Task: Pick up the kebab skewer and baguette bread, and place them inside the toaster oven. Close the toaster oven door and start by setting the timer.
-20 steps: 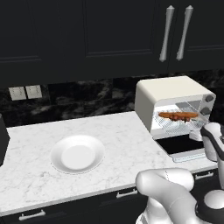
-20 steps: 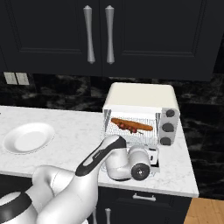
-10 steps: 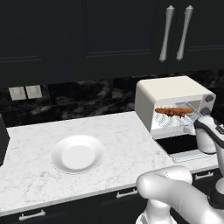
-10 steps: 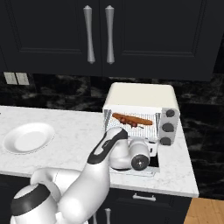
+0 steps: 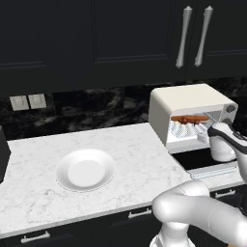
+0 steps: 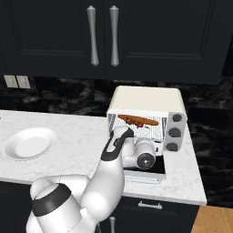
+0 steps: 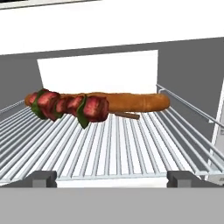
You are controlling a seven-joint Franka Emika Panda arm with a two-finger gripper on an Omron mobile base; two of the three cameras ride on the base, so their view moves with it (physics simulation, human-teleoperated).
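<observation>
The cream-white toaster oven (image 5: pixel 189 102) (image 6: pixel 149 99) stands at the counter's right end. Its dark glass door (image 5: pixel 204 160) lies folded down flat in front of it. On the wire rack (image 7: pixel 113 148) inside lies the kebab skewer (image 7: pixel 69 106) (image 6: pixel 130 119), with red chunks and green bits. Right behind the skewer, along the back of the rack, rests the long orange-brown baguette (image 7: pixel 138 101) (image 5: pixel 189 118). My gripper (image 7: pixel 111 179) hovers just outside the oven mouth, over the lowered door, facing the rack. It is open, with nothing between its fingertips (image 7: pixel 42 178).
A white plate (image 5: pixel 85 170) (image 6: pixel 29 142) sits on the marble counter (image 5: pixel 135 149) left of the oven, with nothing on it. Three round knobs (image 6: pixel 174 132) line the oven's right side. Dark cabinets with bar handles (image 6: pixel 103 35) hang above. My white arm (image 6: pixel 111 173) reaches in from the front.
My hand has risen from low over the door and moved closer to the oven mouth. The skewer and baguette have stayed on the rack. The gripper has remained open.
</observation>
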